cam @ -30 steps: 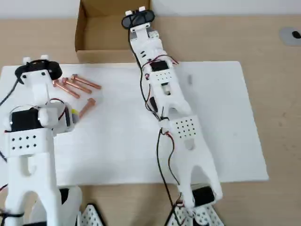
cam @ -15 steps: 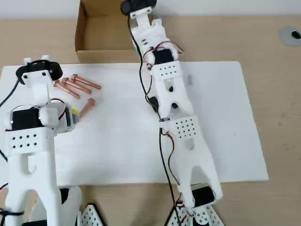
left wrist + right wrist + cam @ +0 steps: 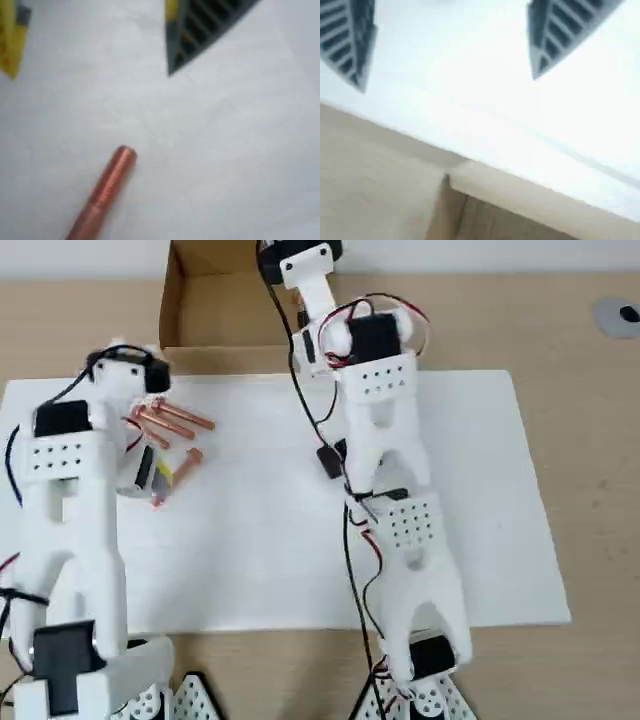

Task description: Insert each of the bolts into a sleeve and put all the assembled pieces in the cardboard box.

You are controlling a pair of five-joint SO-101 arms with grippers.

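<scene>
Several copper bolts lie side by side on the white mat, left of centre, with one more bolt a little nearer. My left gripper hangs just above the mat beside that lone bolt. In the left wrist view it is open, and a copper bolt tip lies on the mat just short of its fingers. The cardboard box stands at the back. My right gripper is just in front of the box's near right corner. It is open and holds nothing, above the mat.
The right arm stretches across the middle of the mat toward the box, with cables hanging beside it. A small grey object sits on the wooden table at the far right. Bare mat lies right of the right arm.
My left arm has swung toward the bolts and lowered its gripper beside the lone bolt. My right arm has lifted and drawn back over the mat.
</scene>
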